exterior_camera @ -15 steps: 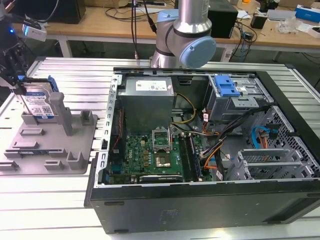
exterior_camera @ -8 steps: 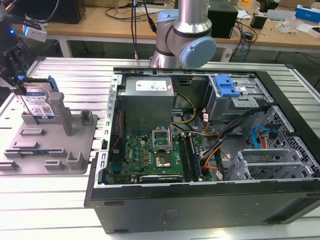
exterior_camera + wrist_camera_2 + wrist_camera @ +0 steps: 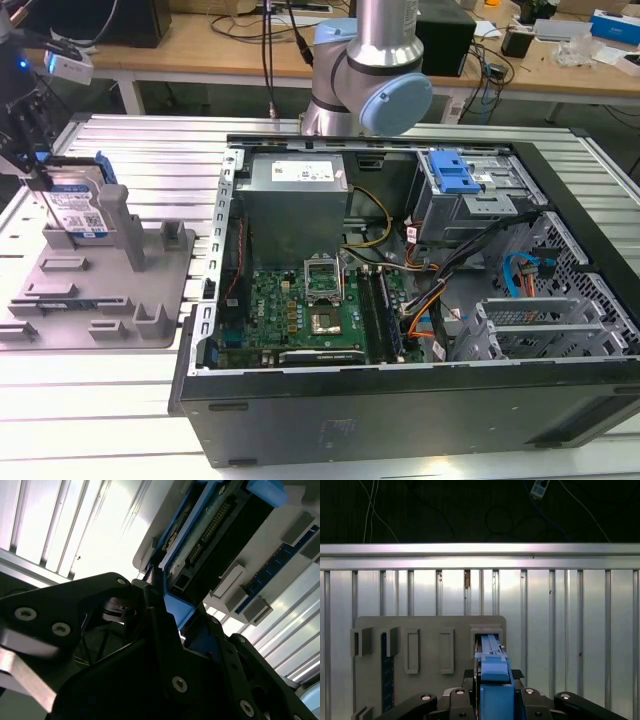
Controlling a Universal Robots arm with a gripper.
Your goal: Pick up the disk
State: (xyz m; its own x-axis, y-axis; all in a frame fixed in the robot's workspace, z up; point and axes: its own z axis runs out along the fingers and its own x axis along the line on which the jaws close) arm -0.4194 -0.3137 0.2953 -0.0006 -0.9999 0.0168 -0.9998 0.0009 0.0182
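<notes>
The disk (image 3: 76, 208), a silver-grey hard drive with a white-and-blue label and blue side rails, stands on edge at the back of the grey fixture (image 3: 110, 300) on the exterior view's left. My gripper (image 3: 42, 180) comes down on it from above and is shut on the disk. In the first wrist view the disk's blue rail (image 3: 493, 672) runs between my black fingers (image 3: 469, 674) over the fixture plate (image 3: 430, 630). The second wrist view shows the disk's connector edge (image 3: 210, 530) held between the fingers (image 3: 150, 597).
An open computer case (image 3: 400, 410) with motherboard, cables and a blue-latched drive cage (image 3: 455, 175) takes up the middle and right. The arm's base (image 3: 370, 70) stands behind it. The fixture has upright posts (image 3: 125, 225) beside the disk. Workbenches with clutter line the back.
</notes>
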